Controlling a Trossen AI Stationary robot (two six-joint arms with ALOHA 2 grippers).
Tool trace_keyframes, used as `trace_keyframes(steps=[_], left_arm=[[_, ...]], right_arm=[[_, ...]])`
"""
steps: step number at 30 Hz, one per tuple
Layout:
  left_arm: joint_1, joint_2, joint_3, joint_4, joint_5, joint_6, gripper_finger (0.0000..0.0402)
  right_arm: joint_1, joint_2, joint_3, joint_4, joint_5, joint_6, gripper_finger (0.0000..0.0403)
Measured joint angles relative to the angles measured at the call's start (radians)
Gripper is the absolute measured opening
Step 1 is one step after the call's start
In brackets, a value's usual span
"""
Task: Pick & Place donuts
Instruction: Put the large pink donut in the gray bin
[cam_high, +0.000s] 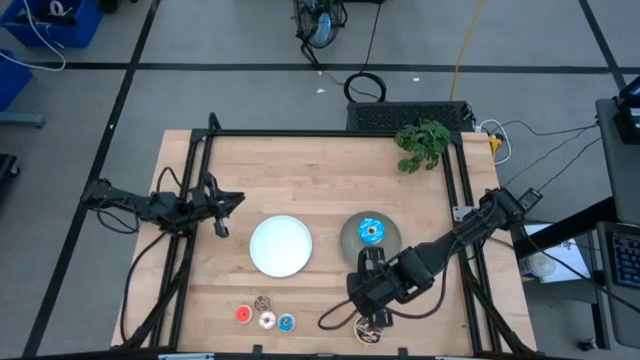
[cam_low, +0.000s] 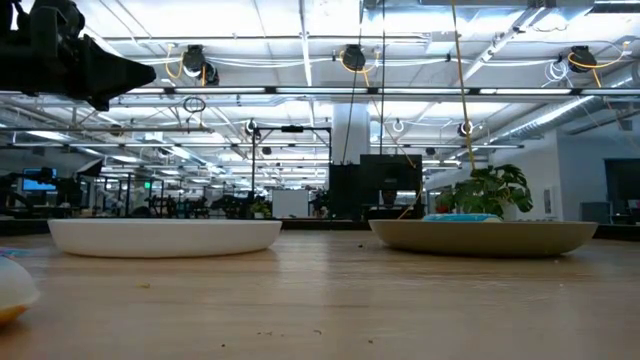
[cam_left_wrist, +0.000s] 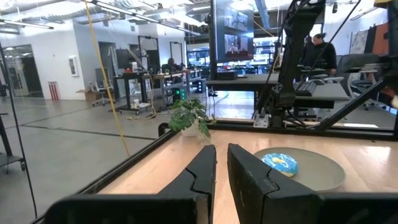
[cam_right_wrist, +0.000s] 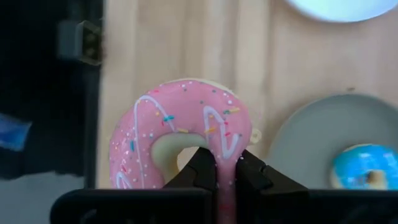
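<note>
Your right gripper (cam_right_wrist: 217, 168), low centre of the wrist frame, is pinched on the pink donut's (cam_right_wrist: 180, 134) ring; it looks light and rigid, so hold that rim while carrying toward the grey plate (cam_right_wrist: 311, 134).

The high view looks straight down on the pale wooden table (cam_high: 320, 180). The low view looks level across it. Both show the round white plate (cam_high: 281, 245), frame centre overhead, left low.
</note>
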Motion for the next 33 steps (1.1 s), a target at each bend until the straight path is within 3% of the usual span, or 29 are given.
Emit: trace_keyframes(steps=[8, 16, 22, 33], left_arm=[[0.000, 0.000, 0.000, 0.000, 0.000, 0.000, 0.0049], [0.000, 0.000, 0.000, 0.003, 0.000, -0.012, 0.0049], [0.000, 0.000, 0.000, 0.004, 0.000, -0.011, 0.0049], [0.000, 0.000, 0.000, 0.004, 0.000, 0.012, 0.0049]], right_arm=[[-0.108, 0.000, 0.000, 0.001, 0.030, -0.038, 0.0013], [-0.259, -0.001, -0.037, 0.008, -0.052, -0.210, 0.0013], [-0.376, 0.000, -0.190, 0.154, -0.172, -0.314, 0.0013], [-0.473, 0.000, -0.456, 0.384, -0.233, -0.414, 0.0013]])
